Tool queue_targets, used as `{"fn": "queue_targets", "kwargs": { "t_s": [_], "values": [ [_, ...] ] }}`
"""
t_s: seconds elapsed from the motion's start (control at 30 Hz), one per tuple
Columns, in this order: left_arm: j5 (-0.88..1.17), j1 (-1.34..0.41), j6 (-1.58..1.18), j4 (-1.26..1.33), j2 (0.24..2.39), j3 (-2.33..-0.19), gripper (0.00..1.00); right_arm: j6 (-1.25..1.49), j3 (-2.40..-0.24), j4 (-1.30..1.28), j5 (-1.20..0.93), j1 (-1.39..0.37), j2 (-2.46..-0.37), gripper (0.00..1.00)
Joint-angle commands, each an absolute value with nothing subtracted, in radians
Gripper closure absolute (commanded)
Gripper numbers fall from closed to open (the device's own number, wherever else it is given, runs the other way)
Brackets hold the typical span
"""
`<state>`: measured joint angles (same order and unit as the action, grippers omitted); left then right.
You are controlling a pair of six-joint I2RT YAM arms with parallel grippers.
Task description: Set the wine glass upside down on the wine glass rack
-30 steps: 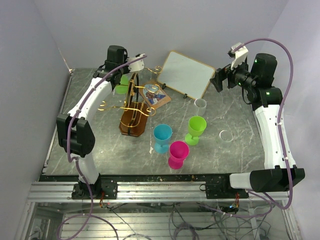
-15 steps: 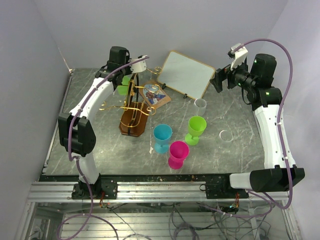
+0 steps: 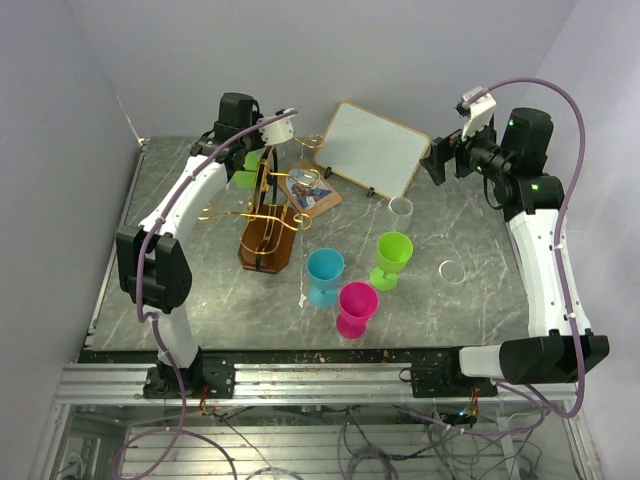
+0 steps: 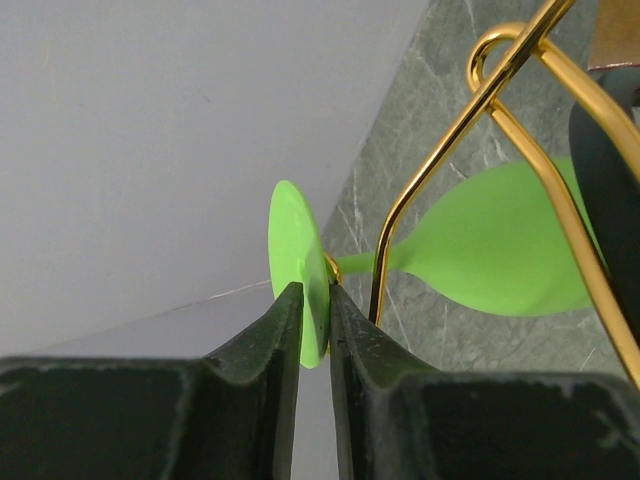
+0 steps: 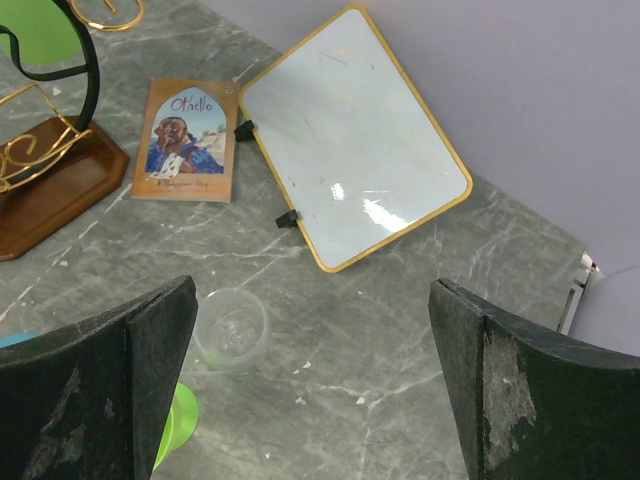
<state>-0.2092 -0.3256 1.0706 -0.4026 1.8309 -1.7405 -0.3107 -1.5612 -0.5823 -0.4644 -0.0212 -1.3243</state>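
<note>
A green wine glass (image 4: 500, 240) lies sideways in the left wrist view, its stem passing between the gold wire arms of the wine glass rack (image 4: 450, 140). My left gripper (image 4: 312, 298) is opening around the glass's flat foot. In the top view the left gripper (image 3: 252, 152) is releasing the glass (image 3: 243, 178) at the far left side of the rack (image 3: 268, 228), above its brown wooden base. My right gripper (image 5: 320, 390) is open and empty, held high over the back right of the table (image 3: 437, 160).
Blue (image 3: 324, 276), pink (image 3: 356, 308) and green (image 3: 392, 258) glasses stand upright in front of the rack. A clear cup (image 3: 401, 208) and a white ring (image 3: 452, 271) sit to the right. A tilted white board (image 3: 372, 148) and an Othello booklet (image 3: 307, 190) lie behind.
My left wrist has shifted slightly to the right with the green glass now being released at the rack. The right arm has not moved.
</note>
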Motion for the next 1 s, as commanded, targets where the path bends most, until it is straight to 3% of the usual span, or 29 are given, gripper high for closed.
{"fn": "queue_targets", "kwargs": {
  "t_s": [0.0, 0.47, 0.97],
  "values": [
    [-0.162, -0.334, 1.017, -0.395, 1.787, -1.749, 0.71, -0.304, -1.552, -0.558, -0.479, -0.014, -1.321, 0.00],
    [-0.116, -0.334, 0.920, -0.390, 1.762, -1.733, 0.66, -0.302, -1.538, -0.550, -0.483, -0.008, -1.313, 0.00],
    [-0.044, -0.334, 0.799, -0.389, 1.718, -1.740, 0.54, -0.299, -1.531, -0.545, -0.487, -0.003, -1.313, 0.00]
  ]
}}
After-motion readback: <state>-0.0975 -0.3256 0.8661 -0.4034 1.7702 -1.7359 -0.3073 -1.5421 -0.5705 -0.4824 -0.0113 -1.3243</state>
